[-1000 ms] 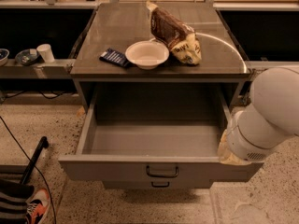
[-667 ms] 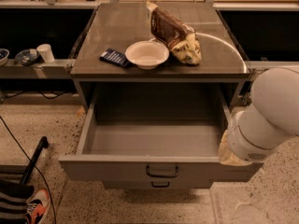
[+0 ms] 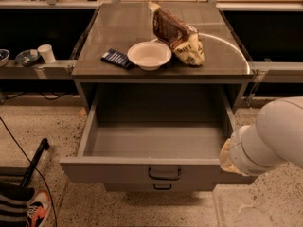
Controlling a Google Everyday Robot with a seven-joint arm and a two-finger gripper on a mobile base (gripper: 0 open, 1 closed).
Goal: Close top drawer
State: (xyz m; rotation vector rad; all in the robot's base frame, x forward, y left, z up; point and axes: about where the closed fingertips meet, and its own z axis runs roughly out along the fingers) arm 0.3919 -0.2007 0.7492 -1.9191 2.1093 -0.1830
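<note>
Gaping top drawer (image 3: 118, 171) over speckled floor (image 3: 265, 205); gripper hidden behind arm (image 3: 274, 136), right front corner; state unclear.

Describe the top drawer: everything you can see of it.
The top drawer is wide, grey and metal-looking, with a flat front panel and a small black loop handle at its centre. It is pulled far out of the cabinet and sits level, with nothing visible inside. The robot's pincer is at its front right corner, seemingly against the side wall.
</note>
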